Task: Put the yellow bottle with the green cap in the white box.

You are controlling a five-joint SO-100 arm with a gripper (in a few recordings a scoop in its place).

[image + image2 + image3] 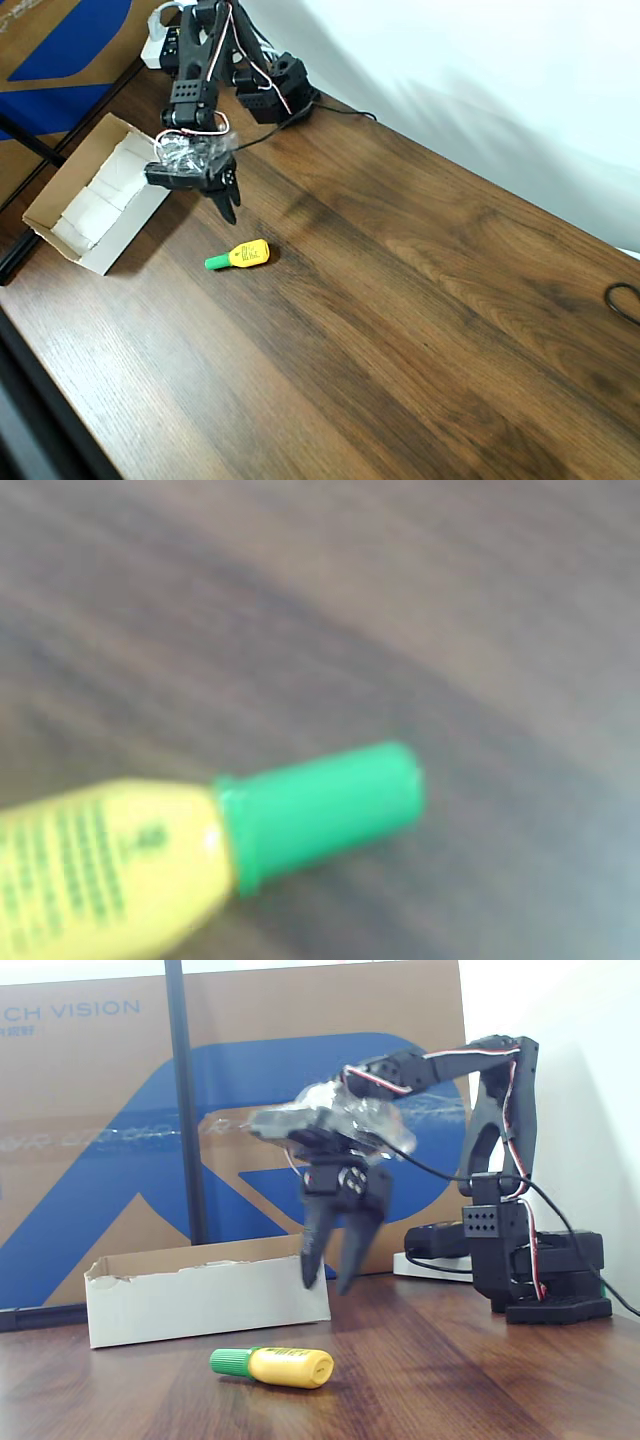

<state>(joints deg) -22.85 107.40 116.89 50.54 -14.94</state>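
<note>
The yellow bottle with the green cap (240,255) lies on its side on the dark wooden table, cap pointing left in the overhead view. The fixed view shows the bottle (275,1365) in front of the white box. Close up and blurred in the wrist view, the bottle (110,870) fills the lower left. The white box (140,230) stands open-topped to the left of the bottle; its front wall (200,1300) is white with tan edges. My black gripper (226,203) hangs above the table between box and bottle. Its fingers point down, and the gripper (328,1282) is open and holds nothing.
A brown-and-blue cardboard sheet (120,1110) and a black pole (185,1110) stand behind the box. The arm's base (540,1270) sits at the back of the table. A black cable loop (625,300) lies at the right edge. The table's front edge (40,370) runs lower left.
</note>
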